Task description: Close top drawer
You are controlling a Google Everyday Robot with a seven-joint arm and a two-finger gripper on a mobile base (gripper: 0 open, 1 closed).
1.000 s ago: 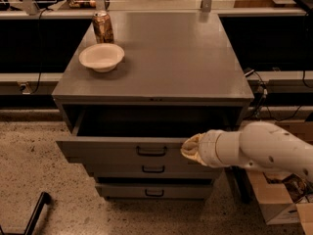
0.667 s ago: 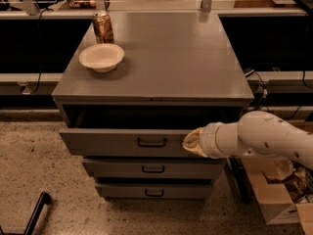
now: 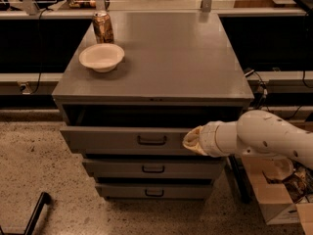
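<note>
The top drawer (image 3: 112, 140) of the grey metal cabinet (image 3: 161, 67) stands partly open, with a dark gap above its front. Its small black pull handle (image 3: 152, 140) sits at the centre of the front. My gripper (image 3: 191, 141) is at the end of the white arm (image 3: 264, 140) that comes in from the right. It rests against the right part of the drawer front, to the right of the handle. Two shallower drawers (image 3: 153, 169) below are shut.
A white bowl (image 3: 101, 57) and a brown can (image 3: 102, 27) stand on the cabinet top at the back left. An open cardboard box (image 3: 281, 187) sits on the floor at the right. A black bar (image 3: 35, 213) lies at the bottom left.
The top drawer has slid inward, leaving a smaller gap. The gripper has moved with its front toward the cabinet.
</note>
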